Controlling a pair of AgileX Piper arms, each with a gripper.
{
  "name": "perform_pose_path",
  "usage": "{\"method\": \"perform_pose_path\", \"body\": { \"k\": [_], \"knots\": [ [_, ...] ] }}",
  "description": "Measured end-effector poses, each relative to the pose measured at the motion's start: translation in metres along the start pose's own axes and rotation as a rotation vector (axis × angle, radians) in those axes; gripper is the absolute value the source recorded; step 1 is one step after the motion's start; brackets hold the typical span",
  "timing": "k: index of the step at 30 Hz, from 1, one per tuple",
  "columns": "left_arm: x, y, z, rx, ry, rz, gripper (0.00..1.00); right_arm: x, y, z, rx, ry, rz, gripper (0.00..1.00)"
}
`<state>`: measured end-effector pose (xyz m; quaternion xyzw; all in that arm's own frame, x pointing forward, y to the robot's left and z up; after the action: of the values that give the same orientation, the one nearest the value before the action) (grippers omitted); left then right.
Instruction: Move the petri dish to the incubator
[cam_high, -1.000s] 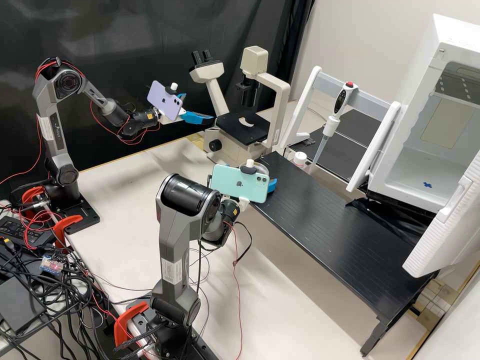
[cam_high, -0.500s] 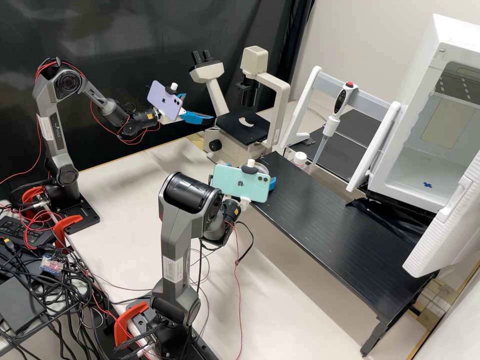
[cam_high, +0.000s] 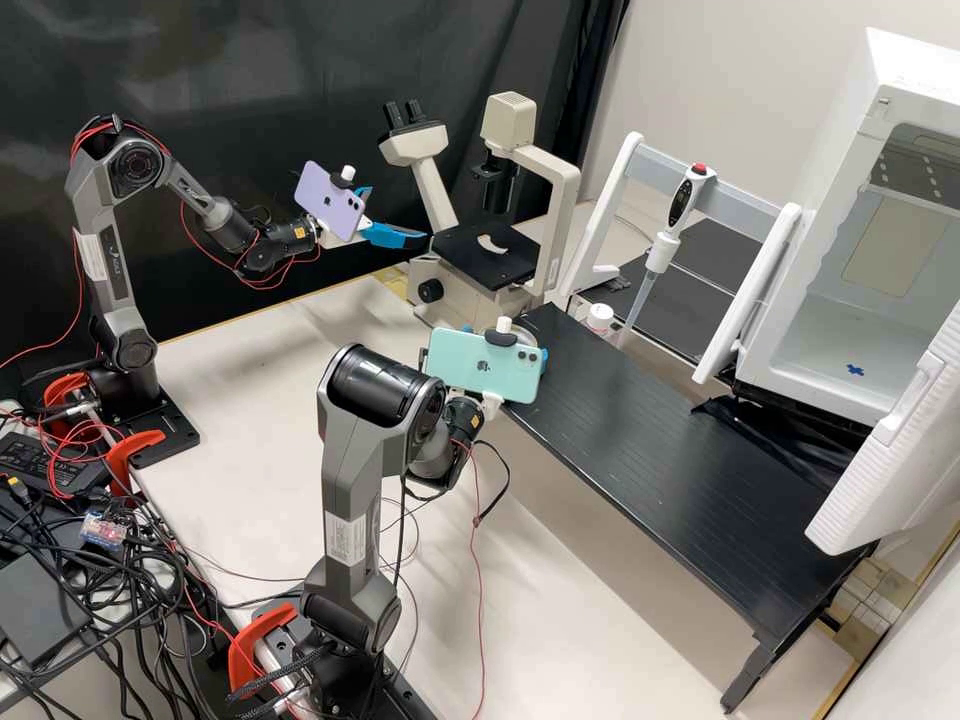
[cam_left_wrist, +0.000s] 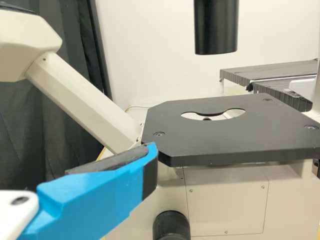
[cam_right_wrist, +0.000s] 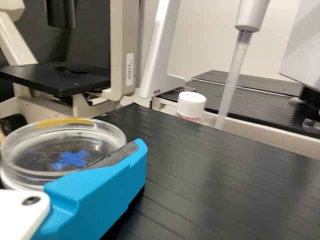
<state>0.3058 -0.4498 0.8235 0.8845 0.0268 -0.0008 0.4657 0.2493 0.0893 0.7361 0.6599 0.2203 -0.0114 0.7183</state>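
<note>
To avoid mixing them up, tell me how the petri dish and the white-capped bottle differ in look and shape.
The petri dish is clear and shallow; the bottle has an opaque white cap.
The petri dish shows a yellow strip and a blue cross; the bottle's cap is plain.
Both look round.

One petri dish (cam_right_wrist: 70, 159), two phones (cam_high: 483, 363)
</note>
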Motion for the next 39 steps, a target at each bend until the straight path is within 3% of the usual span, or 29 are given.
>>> {"method": "perform_pose_path", "body": {
  "k": [26,36,39],
  "knots": [
    [0.0,0.0,0.0,0.0,0.0,0.0,1.0,-0.007,0.012,0.008,0.017,-0.016,0.018,0.0],
    [0.0,0.0,0.0,0.0,0.0,0.0,1.0,-0.037,0.065,0.046,0.09,-0.141,0.213,0.0],
    [0.0,0.0,0.0,0.0,0.0,0.0,1.0,-0.043,0.084,0.062,0.089,-0.173,0.261,0.0]
  ]
}}
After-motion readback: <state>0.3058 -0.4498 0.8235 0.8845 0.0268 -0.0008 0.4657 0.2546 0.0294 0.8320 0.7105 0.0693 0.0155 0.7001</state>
